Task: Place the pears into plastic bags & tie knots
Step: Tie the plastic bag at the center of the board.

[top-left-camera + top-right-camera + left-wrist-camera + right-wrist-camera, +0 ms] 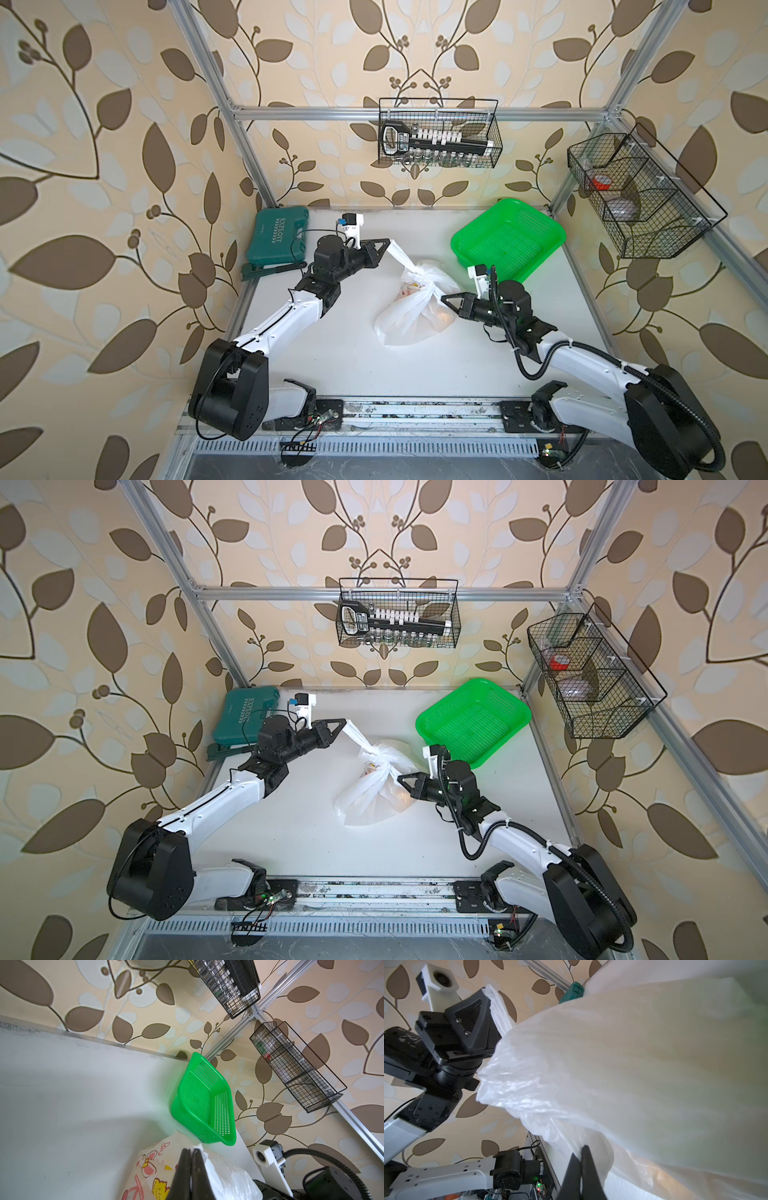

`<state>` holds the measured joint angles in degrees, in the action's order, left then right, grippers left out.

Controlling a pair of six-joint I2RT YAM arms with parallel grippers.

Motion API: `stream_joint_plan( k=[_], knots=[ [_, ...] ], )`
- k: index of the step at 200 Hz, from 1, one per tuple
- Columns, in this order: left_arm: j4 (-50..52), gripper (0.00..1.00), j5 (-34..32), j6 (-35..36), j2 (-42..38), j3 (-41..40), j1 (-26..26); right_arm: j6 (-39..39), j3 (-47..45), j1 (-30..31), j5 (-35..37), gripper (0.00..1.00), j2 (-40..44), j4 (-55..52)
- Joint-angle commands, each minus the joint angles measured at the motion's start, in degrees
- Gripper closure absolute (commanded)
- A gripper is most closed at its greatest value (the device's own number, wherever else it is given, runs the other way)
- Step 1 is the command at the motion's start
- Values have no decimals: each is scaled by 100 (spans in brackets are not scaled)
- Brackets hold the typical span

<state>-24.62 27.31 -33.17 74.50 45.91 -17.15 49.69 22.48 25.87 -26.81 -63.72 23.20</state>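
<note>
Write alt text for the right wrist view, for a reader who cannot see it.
A white plastic bag fills most of the frame, with a fold of it pinched in the shut right gripper nearest the camera. Beyond, the shut left gripper clamps one bag handle, leaf-patterned wallpaper behind.

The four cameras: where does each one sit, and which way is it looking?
Top views: overhead, looking down at the table; both arms show, left gripper and right gripper pinching the plastic bag.
Left wrist: on the left arm, looking past its closed fingers toward the green basket.
Right wrist: on the right arm, past its own fingers, facing the bag and left gripper.
Shared: all views show the bag.
</note>
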Motion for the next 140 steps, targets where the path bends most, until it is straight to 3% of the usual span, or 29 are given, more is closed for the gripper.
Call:
stream_joint_plan(
  k=[1,82,140],
  knots=[
    [-325,100,-465,88,-116,-56,61,-111,-340,-228,355,100,226,-820],
    [-162,100,-1938,-106,406,-595,314,61,-855,-1258,752,100,504,-1788],
    [92,100,-2224,-231,1183,-611,352,375,-897,-1462,815,100,580,-1856]
  ],
)
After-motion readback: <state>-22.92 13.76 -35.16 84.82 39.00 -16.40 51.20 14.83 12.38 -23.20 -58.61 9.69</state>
